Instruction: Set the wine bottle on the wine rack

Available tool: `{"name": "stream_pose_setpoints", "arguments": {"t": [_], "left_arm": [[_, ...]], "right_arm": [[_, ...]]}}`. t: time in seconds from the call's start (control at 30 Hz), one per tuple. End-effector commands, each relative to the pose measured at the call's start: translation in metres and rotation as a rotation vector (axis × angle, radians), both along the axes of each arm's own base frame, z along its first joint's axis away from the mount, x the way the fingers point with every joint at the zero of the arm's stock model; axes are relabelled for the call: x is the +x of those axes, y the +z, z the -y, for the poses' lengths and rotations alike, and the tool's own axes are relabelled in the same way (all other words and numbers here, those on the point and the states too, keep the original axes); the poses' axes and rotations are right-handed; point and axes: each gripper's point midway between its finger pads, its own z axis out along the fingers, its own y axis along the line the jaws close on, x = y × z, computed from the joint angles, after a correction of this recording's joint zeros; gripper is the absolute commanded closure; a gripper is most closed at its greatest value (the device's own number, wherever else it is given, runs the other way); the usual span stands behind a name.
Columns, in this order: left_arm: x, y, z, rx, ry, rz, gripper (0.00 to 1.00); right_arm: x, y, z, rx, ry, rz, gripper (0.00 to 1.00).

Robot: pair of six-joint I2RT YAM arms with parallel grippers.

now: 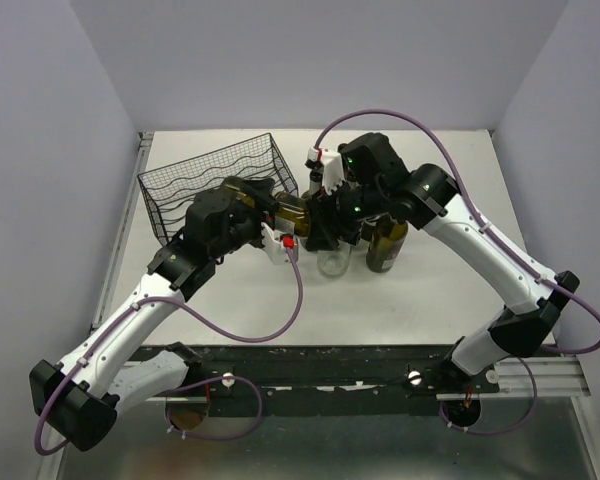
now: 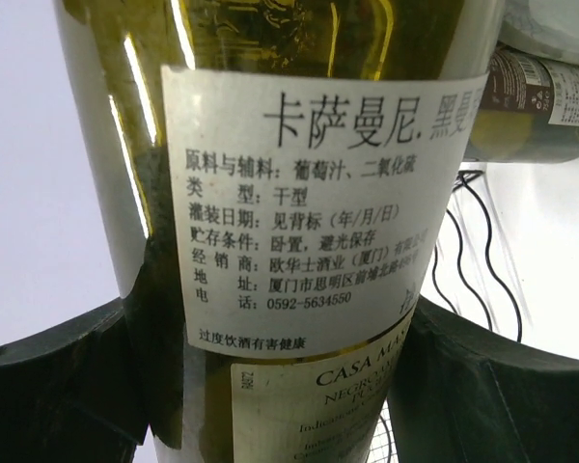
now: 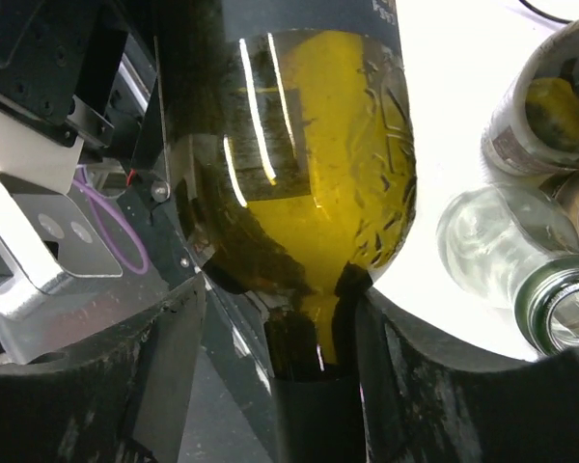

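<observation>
The step in hand looks like a left-to-right handover: the left tool [image 2: 280,386] clamps the wine bottle [image 2: 309,193] by its labelled body; the right tool [image 3: 309,386] straddles the neck, grip uncertain; the wine rack [image 1: 215,180] lies just beyond the left tool; next, secure the neck and lower the bottle into a cradle.

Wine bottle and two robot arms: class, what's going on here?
The left hand is clamped on the body of the wine bottle, holding it on its side at the near edge of the black wire wine rack. The right hand sits around the bottle's neck, not yet closed on it. The bottle is not in the rack. Other bottles stand nearby.
</observation>
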Motion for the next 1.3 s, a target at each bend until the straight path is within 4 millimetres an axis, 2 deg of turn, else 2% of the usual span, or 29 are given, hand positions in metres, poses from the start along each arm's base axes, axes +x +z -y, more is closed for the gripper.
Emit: {"name": "stream_pose_setpoints", "arguments": {"t": [0.0, 0.13, 0.2, 0.27, 0.3, 0.33, 0.37, 0.4, 0.43, 0.47, 0.5, 0.53, 0.73, 0.83, 1.03, 1.13, 1.2, 1.27], "left_arm": [[0.005, 0.09, -0.002, -0.169, 0.026, 0.217, 1.0], [0.004, 0.098, -0.004, -0.208, 0.04, 0.224, 1.0], [0.004, 0.101, -0.004, -0.224, 0.038, 0.233, 1.0], [0.005, 0.1, -0.005, -0.225, 0.042, 0.239, 1.0], [0.006, 0.1, -0.005, -0.23, 0.049, 0.244, 1.0], [0.007, 0.098, -0.006, -0.232, 0.056, 0.254, 1.0], [0.007, 0.099, -0.008, -0.241, 0.065, 0.272, 0.87], [0.007, 0.104, -0.01, -0.265, 0.07, 0.31, 0.59], [0.007, 0.105, -0.011, -0.276, 0.075, 0.335, 0.38], [0.007, 0.106, -0.013, -0.277, 0.084, 0.343, 0.27], [0.007, 0.103, -0.015, -0.269, 0.091, 0.326, 0.1], [0.007, 0.101, -0.018, -0.258, 0.105, 0.313, 0.01], [0.0, 0.073, -0.032, -0.201, 0.147, 0.274, 0.01], [-0.005, 0.058, -0.037, -0.187, 0.162, 0.228, 0.01], [-0.017, 0.04, -0.05, -0.205, 0.201, 0.181, 0.01], [-0.023, 0.036, -0.059, -0.259, 0.234, 0.155, 0.01], [-0.03, 0.033, -0.064, -0.309, 0.251, 0.1, 0.01], [-0.045, 0.046, -0.063, -0.372, 0.227, 0.025, 0.01]], "right_arm": [[-0.009, -0.014, -0.007, -0.046, 0.013, -0.039, 0.37], [-0.01, -0.021, -0.007, -0.076, 0.009, -0.035, 0.49], [-0.011, -0.022, -0.008, -0.081, 0.012, -0.031, 0.62], [-0.01, -0.023, -0.009, -0.088, 0.01, -0.025, 0.83], [-0.007, -0.024, -0.009, -0.095, -0.002, -0.018, 0.96], [-0.005, -0.024, -0.01, -0.098, -0.011, -0.011, 0.99], [-0.003, -0.022, -0.011, -0.098, -0.02, 0.0, 0.99], [0.0, -0.019, -0.011, -0.094, -0.037, 0.009, 0.99], [0.002, -0.013, -0.014, -0.079, -0.051, 0.022, 0.99], [0.003, -0.006, -0.017, -0.059, -0.059, 0.031, 0.99], [0.006, 0.004, -0.02, -0.029, -0.072, 0.044, 0.99], [0.007, 0.015, -0.023, 0.002, -0.083, 0.058, 0.99], [0.021, 0.077, -0.033, 0.181, -0.173, 0.148, 0.99], [0.028, 0.094, -0.035, 0.239, -0.209, 0.188, 0.99], [0.041, 0.118, -0.037, 0.325, -0.27, 0.258, 0.99], [0.042, 0.118, -0.041, 0.344, -0.263, 0.258, 0.99], [0.041, 0.108, -0.045, 0.326, -0.245, 0.238, 0.99], [0.042, 0.09, -0.045, 0.282, -0.244, 0.214, 0.99]]}}
